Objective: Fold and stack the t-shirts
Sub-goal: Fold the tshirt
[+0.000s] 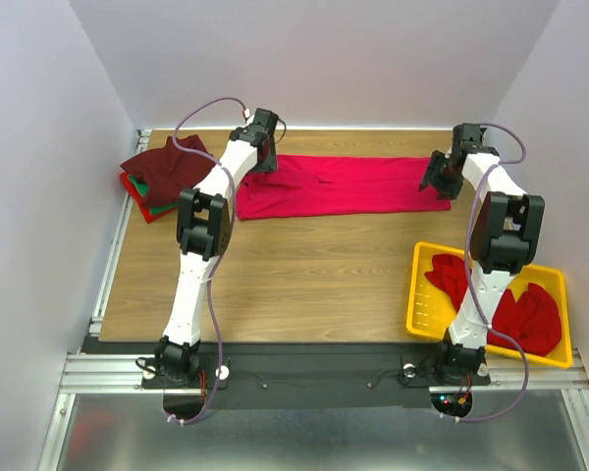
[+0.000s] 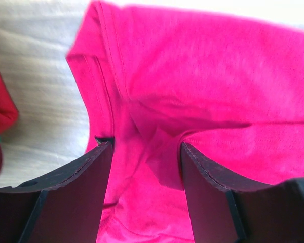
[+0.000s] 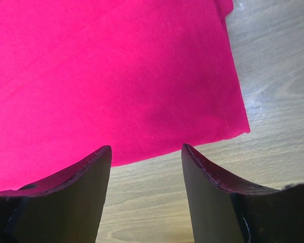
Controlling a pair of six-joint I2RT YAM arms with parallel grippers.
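1. The left gripper (image 2: 144, 148) and right gripper (image 3: 147, 150) are hovering, jaws part open, over opposite ends of one crimson t-shirt (image 1: 344, 184) lying flat on the table (image 1: 304, 285).
2. Two red t-shirts (image 1: 452, 275) are lying crumpled in one yellow tray (image 1: 424, 312).
3. One maroon-topped stack (image 1: 162, 172) is sitting far left.

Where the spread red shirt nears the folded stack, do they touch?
Apart. The left wrist view shows bare table between the spread shirt and the stack.

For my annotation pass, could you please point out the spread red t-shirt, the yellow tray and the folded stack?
spread red t-shirt (image 1: 353, 186), top view, middle of the cloth.
yellow tray (image 1: 424, 319), top view, bare slotted floor, left side.
folded stack (image 1: 162, 169), top view, maroon shirt on top.
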